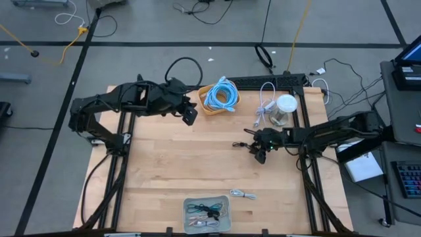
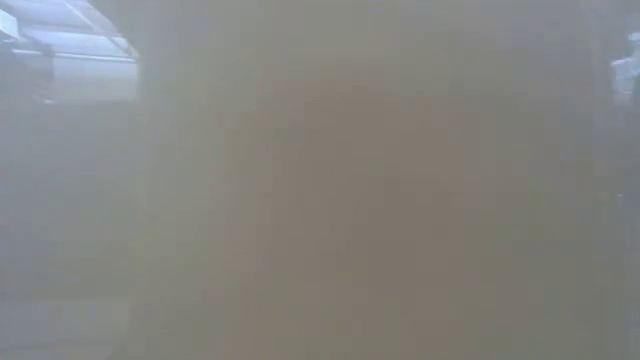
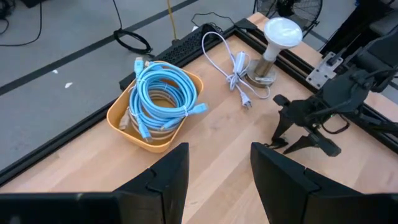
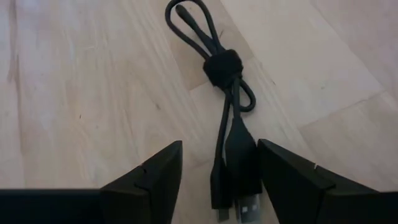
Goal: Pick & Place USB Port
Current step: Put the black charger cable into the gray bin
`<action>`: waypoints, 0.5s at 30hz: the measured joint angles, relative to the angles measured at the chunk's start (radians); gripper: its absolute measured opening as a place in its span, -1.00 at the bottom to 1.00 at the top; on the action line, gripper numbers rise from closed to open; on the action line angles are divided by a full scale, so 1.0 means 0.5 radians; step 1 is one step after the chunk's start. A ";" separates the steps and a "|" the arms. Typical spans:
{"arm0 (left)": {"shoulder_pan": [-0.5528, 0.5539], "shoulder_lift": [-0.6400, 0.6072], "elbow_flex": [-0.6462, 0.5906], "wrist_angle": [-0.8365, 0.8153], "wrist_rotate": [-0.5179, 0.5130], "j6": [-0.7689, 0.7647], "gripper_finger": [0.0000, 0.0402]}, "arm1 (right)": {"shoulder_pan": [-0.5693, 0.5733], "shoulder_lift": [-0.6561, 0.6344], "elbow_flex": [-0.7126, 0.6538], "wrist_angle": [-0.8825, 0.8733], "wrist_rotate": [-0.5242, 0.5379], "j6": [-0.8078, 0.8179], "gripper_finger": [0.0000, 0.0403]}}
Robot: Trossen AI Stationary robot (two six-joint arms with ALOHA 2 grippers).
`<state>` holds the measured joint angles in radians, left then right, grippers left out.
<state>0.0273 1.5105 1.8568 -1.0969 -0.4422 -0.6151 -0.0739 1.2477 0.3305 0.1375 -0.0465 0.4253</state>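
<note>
Straddling the bundled black USB cable (image 4: 229, 134) at centre-right with right gripper (image 1: 260, 155) half open, nothing grasped or placed yet.

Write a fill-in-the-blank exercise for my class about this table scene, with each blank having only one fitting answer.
1. The coiled cable in the orange bowl is light ____.
2. The right gripper has its jaws on either side of a bundled ____ cable.
3. The white lamp stands on the ____ table.
4. The left gripper holds ____.

Missing words: blue; black; wooden; nothing
</note>
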 joint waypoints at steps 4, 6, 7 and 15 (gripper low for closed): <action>0.000 0.000 0.000 -0.001 -0.006 -0.015 -0.13 | 0.033 0.075 0.003 0.051 0.032 0.021 -0.28; 0.000 0.000 0.000 -0.001 -0.006 -0.028 -0.13 | 0.047 0.087 0.002 0.078 0.035 0.045 -0.50; 0.000 0.000 0.000 -0.001 -0.006 -0.032 -0.13 | 0.052 0.088 0.002 0.092 0.030 0.060 -0.63; 0.000 0.000 0.000 -0.005 -0.039 -0.038 -0.13 | 0.096 0.070 0.102 0.147 -0.199 0.249 -0.77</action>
<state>0.0273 1.5105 1.8568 -1.0993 -0.4616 -0.6342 -0.0261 1.2829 0.3814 0.2111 -0.1459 0.5497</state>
